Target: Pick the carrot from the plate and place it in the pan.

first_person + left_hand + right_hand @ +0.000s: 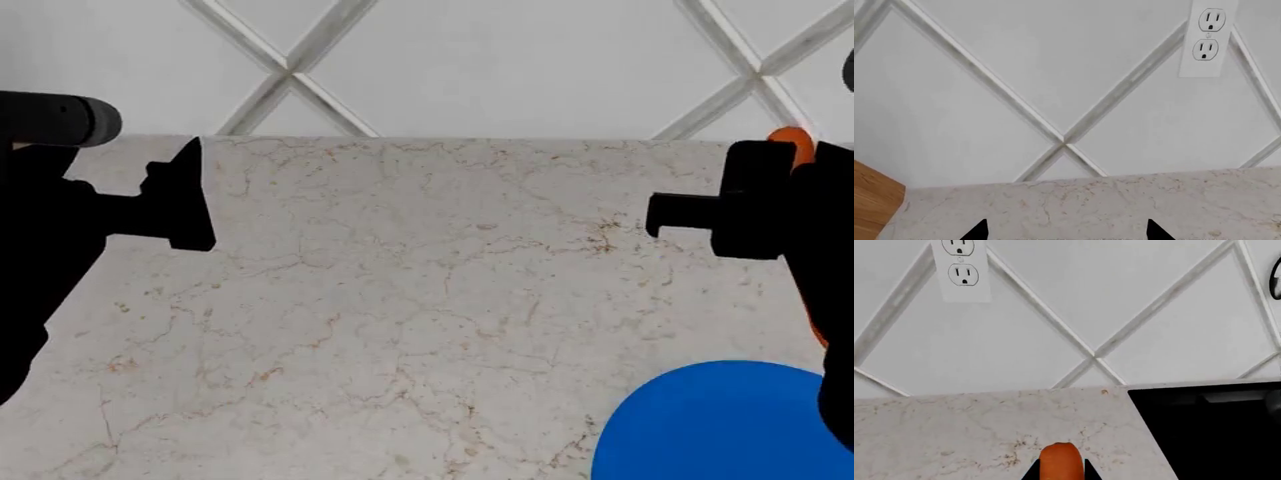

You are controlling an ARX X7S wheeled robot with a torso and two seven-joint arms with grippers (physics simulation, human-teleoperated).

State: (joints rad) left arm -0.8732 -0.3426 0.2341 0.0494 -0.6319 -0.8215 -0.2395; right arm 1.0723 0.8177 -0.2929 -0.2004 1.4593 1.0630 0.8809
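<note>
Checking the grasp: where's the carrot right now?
Off the plate, held in the right gripper above the marble counter; its orange end shows in the right wrist view.

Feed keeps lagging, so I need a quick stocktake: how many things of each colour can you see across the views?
Orange: 1, the carrot, held in the right pincer
Blue: 1, the plate
White: 1, the wall outlet
Black: 3, both pincers, including the left pincer, and the tray
Brown: 1, the wooden board
Total: 7

Layout on the tabletop (441,300)
The plate (721,425) lay at the near right; the tiled wall (534,60) stood behind.
</note>
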